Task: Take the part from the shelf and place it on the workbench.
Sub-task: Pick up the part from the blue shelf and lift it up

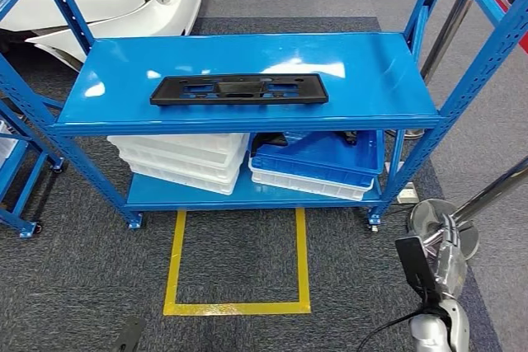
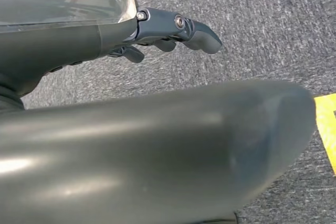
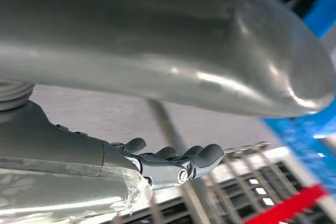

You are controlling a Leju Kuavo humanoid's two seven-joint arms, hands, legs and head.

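While the part [image 1: 239,89] lies flat (black) on the shelf [image 1: 386,80].

My left robot hand [image 2: 158,30] reaches in from the upper left of the frame, dark fingers [image 2: 198,34] stretched out and holding nothing. Its thick grey thumb [image 2: 158,150] spans the lower half. Behind lies grey carpet [image 2: 257,19], with yellow floor tape [image 2: 327,124] at the right edge.

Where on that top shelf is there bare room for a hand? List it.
Top shelf: bare blue left and right of the black part, plus strips behind and in front. The lower shelf is crowded: white trays left, blue tray right.
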